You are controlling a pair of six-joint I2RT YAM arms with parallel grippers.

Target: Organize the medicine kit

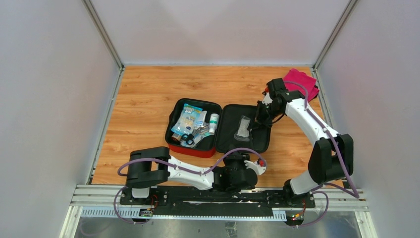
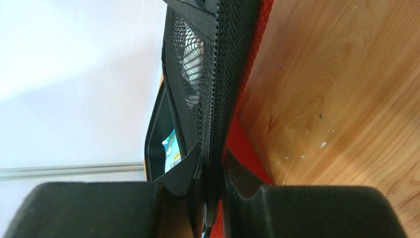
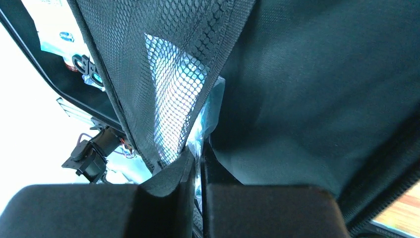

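Top view: you have the medicine kit (image 1: 194, 150) lying open near the middle of the table (image 1: 143, 99), both halves flat. The left half is packed with sachets (image 1: 188, 116), a white bottle (image 1: 213, 123) and black-handled scissors (image 1: 187, 140). The right half shows its black lining, with a clear packet (image 1: 242, 128) under its mesh. The left gripper (image 1: 246, 159) sits at the near rim of that right half. The right gripper (image 1: 257, 121) is at its far right side, just beside the packet. A magenta cloth (image 1: 299, 79) lies in the far right corner, well apart from the kit.

Left wrist view: the left gripper (image 2: 213, 198) has its fingers (image 2: 307, 210) drawn narrow and clamped on the kit's (image 2: 230, 74) zip-edged rim. The mesh pocket (image 2: 190, 64) lies on one side of the rim and the red shell on the other, above the wood (image 2: 337, 99).

Right wrist view: the right gripper (image 3: 198, 173) is inside the kit (image 3: 322, 89), against the black lining. Its fingers (image 3: 267, 208) are almost together, with the film of the clear packet (image 3: 210, 109) running down into the slit between them. The hem of the mesh pocket (image 3: 148, 64) touches one fingertip. You cannot tell from this view how firm the pinch is.
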